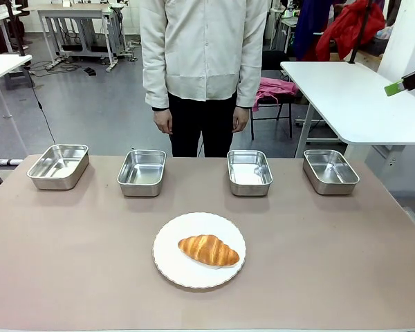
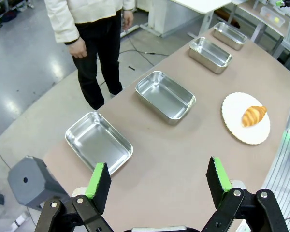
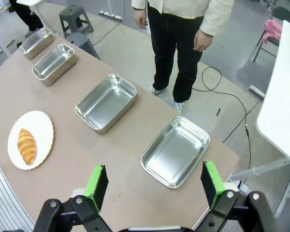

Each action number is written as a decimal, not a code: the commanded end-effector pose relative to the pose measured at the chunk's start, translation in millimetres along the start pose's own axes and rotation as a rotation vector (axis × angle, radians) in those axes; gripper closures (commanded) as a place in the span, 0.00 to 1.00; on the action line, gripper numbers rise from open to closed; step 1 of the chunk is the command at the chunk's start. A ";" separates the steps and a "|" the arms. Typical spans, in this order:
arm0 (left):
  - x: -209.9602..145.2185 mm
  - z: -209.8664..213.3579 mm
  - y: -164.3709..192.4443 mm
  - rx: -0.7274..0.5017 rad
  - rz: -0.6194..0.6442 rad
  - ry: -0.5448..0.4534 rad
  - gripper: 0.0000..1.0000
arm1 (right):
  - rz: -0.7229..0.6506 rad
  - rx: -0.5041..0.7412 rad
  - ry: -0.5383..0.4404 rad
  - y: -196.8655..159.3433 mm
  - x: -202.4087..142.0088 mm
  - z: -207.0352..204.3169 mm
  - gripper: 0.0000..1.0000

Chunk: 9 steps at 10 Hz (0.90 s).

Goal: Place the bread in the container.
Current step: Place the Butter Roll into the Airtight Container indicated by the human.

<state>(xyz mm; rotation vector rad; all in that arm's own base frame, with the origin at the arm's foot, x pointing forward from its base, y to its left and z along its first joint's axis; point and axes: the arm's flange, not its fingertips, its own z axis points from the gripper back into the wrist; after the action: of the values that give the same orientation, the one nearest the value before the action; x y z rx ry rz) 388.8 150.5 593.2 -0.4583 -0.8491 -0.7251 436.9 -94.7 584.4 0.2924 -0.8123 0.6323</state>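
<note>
The bread is lying on the plate midway along the tabletop's near edge. Four containers are lining the far edge. The left gripper and right gripper are hanging spread and empty. You should be straddling the bread's narrow width and closing gently.

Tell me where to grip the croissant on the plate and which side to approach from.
Probably the thick middle of the croissant, from straight above, closing across its short width. It lies flat on the plate, ends tapering, so the middle is fullest.
</note>
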 end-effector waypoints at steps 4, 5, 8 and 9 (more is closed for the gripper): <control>-0.4 0.3 0.1 -0.002 -0.013 -0.003 0.00 | 0.000 0.013 -0.022 -0.3 -0.1 -1.7 0.00; -0.4 0.3 0.1 -0.002 -0.013 -0.003 0.00 | 0.000 0.013 -0.022 -0.3 -0.1 -1.7 0.00; -0.4 0.3 0.1 -0.002 -0.013 -0.003 0.00 | 0.000 0.013 -0.022 -0.3 -0.1 -1.7 0.00; -0.4 0.3 0.1 -0.002 -0.013 -0.003 0.00 | 0.000 0.013 -0.022 -0.3 -0.1 -1.7 0.00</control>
<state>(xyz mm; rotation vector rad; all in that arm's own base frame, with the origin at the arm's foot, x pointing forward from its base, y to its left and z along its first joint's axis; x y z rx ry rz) 388.8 150.5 593.2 -0.4583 -0.8491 -0.7251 436.8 -94.7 584.4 0.2928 -0.8121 0.6323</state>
